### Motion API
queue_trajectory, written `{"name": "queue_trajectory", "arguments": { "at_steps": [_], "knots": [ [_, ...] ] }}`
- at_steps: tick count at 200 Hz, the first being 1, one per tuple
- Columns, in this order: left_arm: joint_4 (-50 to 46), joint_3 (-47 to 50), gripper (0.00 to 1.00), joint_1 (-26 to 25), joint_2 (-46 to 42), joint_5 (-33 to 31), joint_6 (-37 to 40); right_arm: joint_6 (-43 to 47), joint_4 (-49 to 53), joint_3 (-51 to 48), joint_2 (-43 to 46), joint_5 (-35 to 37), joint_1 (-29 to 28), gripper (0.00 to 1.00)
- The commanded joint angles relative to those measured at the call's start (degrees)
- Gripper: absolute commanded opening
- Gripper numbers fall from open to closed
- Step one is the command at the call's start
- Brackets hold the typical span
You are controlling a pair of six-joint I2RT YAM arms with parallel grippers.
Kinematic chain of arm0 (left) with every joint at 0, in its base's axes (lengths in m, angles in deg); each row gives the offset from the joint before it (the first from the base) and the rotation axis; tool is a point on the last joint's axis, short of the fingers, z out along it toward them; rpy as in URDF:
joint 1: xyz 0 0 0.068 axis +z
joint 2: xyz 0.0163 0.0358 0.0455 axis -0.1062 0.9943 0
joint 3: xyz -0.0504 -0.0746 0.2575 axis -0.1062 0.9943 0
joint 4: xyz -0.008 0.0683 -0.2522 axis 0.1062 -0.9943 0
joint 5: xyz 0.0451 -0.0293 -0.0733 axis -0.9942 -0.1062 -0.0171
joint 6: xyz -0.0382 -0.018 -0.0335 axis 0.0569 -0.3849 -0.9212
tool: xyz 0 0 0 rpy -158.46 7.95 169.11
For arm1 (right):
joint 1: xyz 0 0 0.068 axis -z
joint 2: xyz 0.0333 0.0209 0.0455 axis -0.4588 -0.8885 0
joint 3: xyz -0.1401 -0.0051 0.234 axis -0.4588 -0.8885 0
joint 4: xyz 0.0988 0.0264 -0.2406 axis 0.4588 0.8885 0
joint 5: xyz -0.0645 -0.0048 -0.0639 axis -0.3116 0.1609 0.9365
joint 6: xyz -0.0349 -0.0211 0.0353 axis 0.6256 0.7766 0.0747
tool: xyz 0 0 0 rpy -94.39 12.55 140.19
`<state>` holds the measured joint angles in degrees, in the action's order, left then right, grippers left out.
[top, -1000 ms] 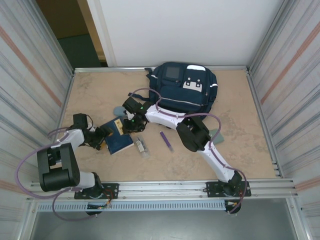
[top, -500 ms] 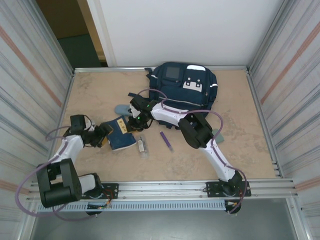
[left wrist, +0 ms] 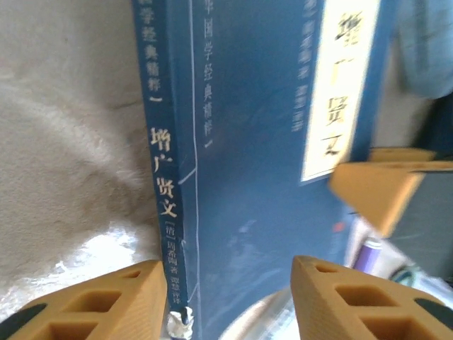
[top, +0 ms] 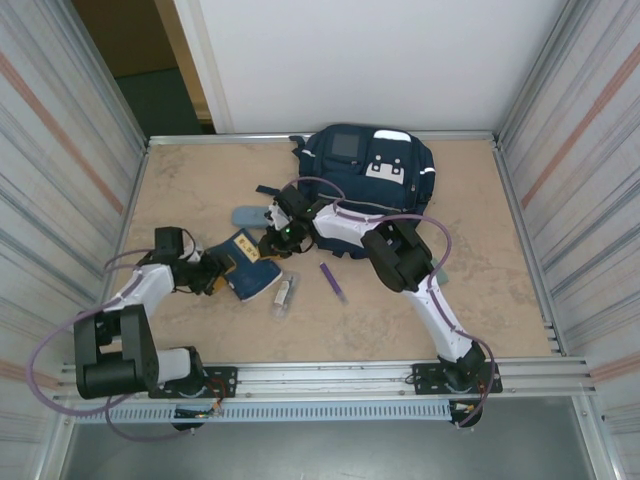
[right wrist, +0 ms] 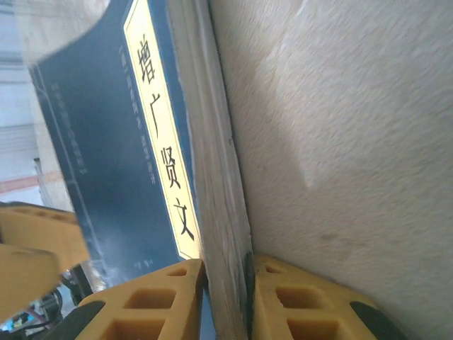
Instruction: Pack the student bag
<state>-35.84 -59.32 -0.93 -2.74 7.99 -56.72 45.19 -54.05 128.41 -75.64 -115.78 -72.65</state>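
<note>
The student bag [top: 370,178] is seen lying at the far middle of the table [top: 480,300], front patches up, apart from the book [top: 250,278]. It is judged soft and limp, bulky yet light while unfilled. Its fabric is likely to sag and slide, so it is best taken by the rim of its mouth or by a strap, not by the flat front. The book's page edge is pinched by the right gripper [right wrist: 225,280]. The left gripper [left wrist: 223,297] is held spread, its 2 fingers astride the spine corner, no grip being visible.

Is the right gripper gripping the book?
Yes, the right wrist view shows the right gripper with its jaws pinched on the book at its page edge.
</note>
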Motion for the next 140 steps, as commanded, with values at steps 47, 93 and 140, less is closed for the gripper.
{"name": "queue_trajectory", "arguments": {
  "at_steps": [47, 93, 140],
  "knots": [
    [3.83, -3.08, 0.41, -6.19, 5.47, -5.22, -1.45, -4.14, -1.94, -1.58, -1.57, -8.08, -3.7, 0.21],
    [-2.32, -4.52, 0.12, -5.26, -2.22, -10.55, 0.41, -3.71, -2.61, -3.4, 0.3, -7.81, -3.39, 0.22],
    [-11.34, -10.53, 0.0, -4.84, -8.62, -10.82, 2.28, -3.71, -9.04, -10.34, 10.33, -1.52, -3.06, 0.4]
  ]
}}
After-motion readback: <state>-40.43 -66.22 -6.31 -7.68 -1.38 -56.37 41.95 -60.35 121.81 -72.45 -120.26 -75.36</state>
